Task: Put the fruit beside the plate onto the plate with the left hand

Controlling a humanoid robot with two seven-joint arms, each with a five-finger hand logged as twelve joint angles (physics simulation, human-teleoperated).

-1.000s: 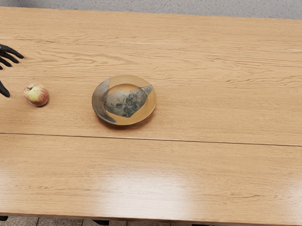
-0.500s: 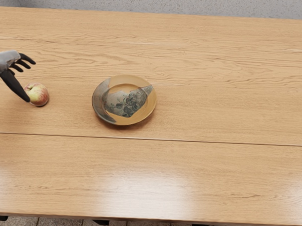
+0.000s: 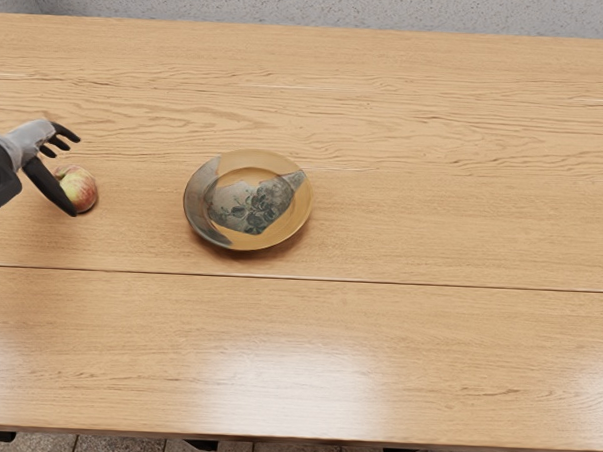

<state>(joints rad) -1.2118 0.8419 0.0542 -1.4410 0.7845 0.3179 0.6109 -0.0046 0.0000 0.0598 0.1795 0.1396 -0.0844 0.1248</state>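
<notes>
One left robot hand [image 3: 33, 146], fingers spread, hangs at the apple [image 3: 83, 188], left of the plate [image 3: 194, 199].

One head view looks down at a slant on the table [image 3: 396, 360] from its near side. Near and far edges both show.

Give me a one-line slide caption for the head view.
Left hand, fingers spread, at the apple, which lies on the table left of the plate.

Red-yellow apple [image 3: 81, 187], tan plate [image 3: 294, 214] with grey-blue mottled pattern, light wood-grain table [image 3: 397, 330]
</notes>
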